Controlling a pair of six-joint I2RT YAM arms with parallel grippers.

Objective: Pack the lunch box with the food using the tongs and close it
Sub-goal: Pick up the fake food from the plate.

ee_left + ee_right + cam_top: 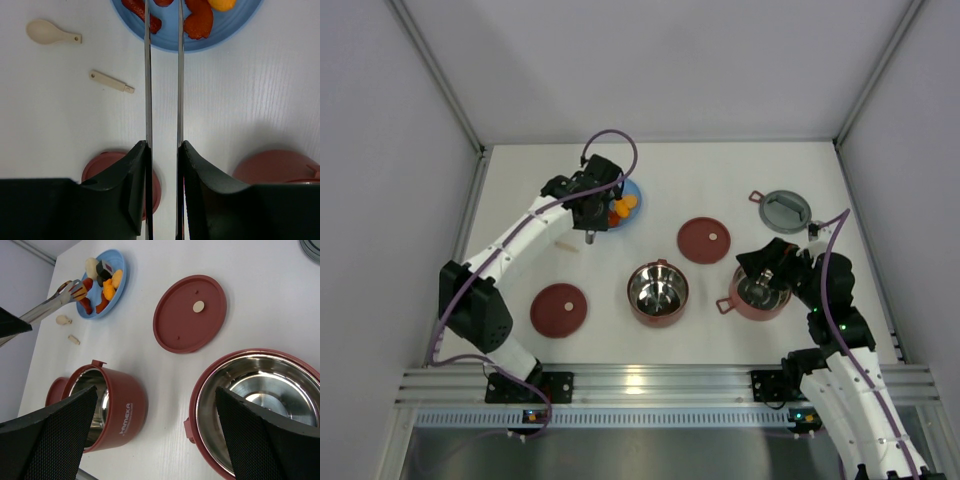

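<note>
Left gripper (pixel 164 146): clamped on the tongs (pixel 148 75), pressing the two blades to a narrow gap.
Tongs axis: straight ahead from the jaws, tips over the blue plate (pixel 240 31).
Food (pixel 198 22): on that plate, red pieces at the tips; the left arm is much nearer.
Lunch box (pixel 658 292): both bowls uncovered, without food, right of the plate.
Right gripper (pixel 155 392): jaws wide apart, holding nothing, above the right bowl (pixel 260 385).
</note>
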